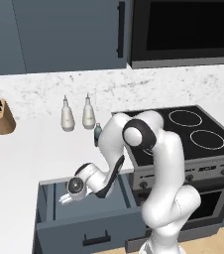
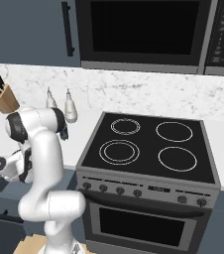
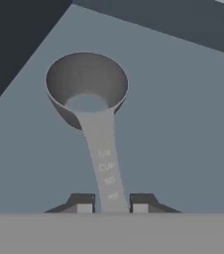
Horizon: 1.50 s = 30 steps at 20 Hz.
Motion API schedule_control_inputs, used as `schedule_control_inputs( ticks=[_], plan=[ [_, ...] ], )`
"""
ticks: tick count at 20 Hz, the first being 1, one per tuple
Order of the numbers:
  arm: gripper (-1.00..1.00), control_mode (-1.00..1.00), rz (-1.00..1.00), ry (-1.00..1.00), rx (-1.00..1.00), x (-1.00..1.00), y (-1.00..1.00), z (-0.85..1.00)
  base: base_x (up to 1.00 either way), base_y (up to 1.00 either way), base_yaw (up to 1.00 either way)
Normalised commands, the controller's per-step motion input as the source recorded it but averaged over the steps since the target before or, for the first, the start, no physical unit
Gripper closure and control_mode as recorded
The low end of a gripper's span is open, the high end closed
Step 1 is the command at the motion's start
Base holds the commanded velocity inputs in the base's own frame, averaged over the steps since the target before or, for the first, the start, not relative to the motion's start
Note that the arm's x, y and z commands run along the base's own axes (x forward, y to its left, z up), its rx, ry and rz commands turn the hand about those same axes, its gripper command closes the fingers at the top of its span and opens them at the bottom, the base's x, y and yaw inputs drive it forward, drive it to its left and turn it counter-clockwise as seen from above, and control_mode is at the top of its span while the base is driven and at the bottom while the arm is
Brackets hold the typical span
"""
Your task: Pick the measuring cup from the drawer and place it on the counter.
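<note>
Straddling the handle, released claw [image 3: 112, 208], grey round measuring cup [image 3: 87, 89], drawer [image 3: 183, 124] floor

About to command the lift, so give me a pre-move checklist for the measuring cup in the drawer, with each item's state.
1. Drawer pulled open, hand inside: ok.
2. Measuring cup upright on the drawer floor, bowl empty: ok.
3. Cup handle runs between the fingertips of the gripper: ok.
4. Fingers clamped on the handle: cannot tell; they flank it closely, contact is unclear.
5. Bare counter left of the drawer for set-down: ok.
6. Lift path past the small dark-green bottle and the two white bottles: cannot tell; they stand behind the drawer.
</note>
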Motion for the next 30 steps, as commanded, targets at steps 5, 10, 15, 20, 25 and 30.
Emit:
schedule_control_inputs(
  ticks=[5, 10, 15, 20, 25, 30],
  plan=[
    [1.00, -1.00, 0.03, 0.16, 0.00, -0.04, 0.03, -0.24, 0.00, 0.00, 0.00],
    [1.00, -1.00, 0.00, 0.02, 0.00, -0.63, 0.00, 0.10, 0.00, 0.00, 0.00],
    [1.00, -1.00, 0.00, 0.00, 0.00, -1.00, 0.00, 0.34, 0.00, 0.00, 0.00],
    [1.00, -1.00, -0.01, -0.01, 0.00, -0.75, -0.19, 0.96, 0.00, 0.00, 0.00],
    [1.00, -1.00, -0.04, 0.06, 0.00, -0.08, -0.26, 1.00, 0.00, 0.00, 0.00],
    [1.00, -1.00, -0.02, 0.14, 0.00, -0.14, -0.11, 1.00, 0.00, 0.00, 0.00]
  ],
)
